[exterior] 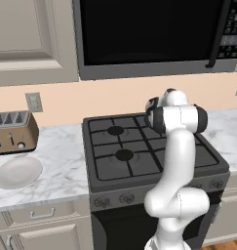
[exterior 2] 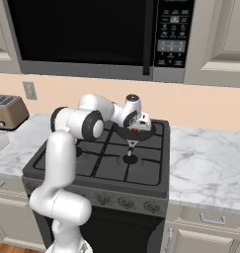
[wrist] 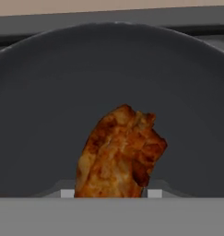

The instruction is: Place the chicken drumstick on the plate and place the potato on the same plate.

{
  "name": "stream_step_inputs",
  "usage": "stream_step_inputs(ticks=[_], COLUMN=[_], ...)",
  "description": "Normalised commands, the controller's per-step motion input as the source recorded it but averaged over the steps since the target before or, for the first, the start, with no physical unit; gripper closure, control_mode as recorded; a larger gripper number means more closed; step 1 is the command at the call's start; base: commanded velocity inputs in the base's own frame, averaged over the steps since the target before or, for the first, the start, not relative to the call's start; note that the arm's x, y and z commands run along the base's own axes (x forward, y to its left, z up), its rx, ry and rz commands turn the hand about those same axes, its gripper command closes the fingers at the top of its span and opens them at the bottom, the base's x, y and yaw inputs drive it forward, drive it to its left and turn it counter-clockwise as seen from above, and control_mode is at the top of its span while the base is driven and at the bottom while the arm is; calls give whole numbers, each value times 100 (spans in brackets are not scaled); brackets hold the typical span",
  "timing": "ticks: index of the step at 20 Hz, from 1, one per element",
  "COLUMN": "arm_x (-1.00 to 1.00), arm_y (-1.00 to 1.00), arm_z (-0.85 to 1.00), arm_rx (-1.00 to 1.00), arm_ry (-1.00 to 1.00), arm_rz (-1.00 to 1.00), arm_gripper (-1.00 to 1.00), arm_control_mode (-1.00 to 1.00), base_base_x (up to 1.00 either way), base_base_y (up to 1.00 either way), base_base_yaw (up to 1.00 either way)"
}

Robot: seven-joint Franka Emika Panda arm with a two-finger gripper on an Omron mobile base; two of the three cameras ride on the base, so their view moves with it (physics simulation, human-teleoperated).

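**Drumstick clamped over the pan; plate on left bench**

Where the hand view looks along the gripper (wrist: 109, 193), the chicken drumstick (wrist: 119, 154) stands between the two finger tips, which press against its lower flanks; the gripper is closed on it. Behind the meat lies the dark grey bowl of a pan (wrist: 39, 115), its rim arcing across the top of that view. Whether the drumstick touches the pan floor cannot be told.

From the right base view, the gripper (exterior 2: 137, 132) sits over the pan (exterior 2: 143, 133) on the rear right burner of the stove (exterior 2: 116, 168), with a small reddish piece, the chicken drumstick (exterior 2: 136, 132), visible at the hand.

The plate (exterior: 17, 172) rests on the marble bench (exterior: 61, 161) left of the stove, near the bench's front edge, well apart from the pan. A toaster (exterior: 13, 132) stands just behind the plate, by the wall. A microwave (exterior: 154, 36) hangs above the stove.
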Motion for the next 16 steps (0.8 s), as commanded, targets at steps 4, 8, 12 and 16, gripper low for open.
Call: stream_step_inputs(ticks=[4, 8, 12, 16], arm_x=[-21, -28, -56, -87], arm_y=[-19, -6, 0, 0], arm_z=[19, 51, 62, 73], arm_rx=[1, 0, 0, 0], arm_ry=[-15, -13, -7, -1], arm_rz=[0, 0, 0, -2], arm_gripper=[100, 100, 100, 100], arm_control_mode=[-100, -100, -100, -100], base_base_x=[0, 0, 0, 0], base_base_y=[0, 0, 0, 0], base_base_yaw=[0, 0, 0, 0])
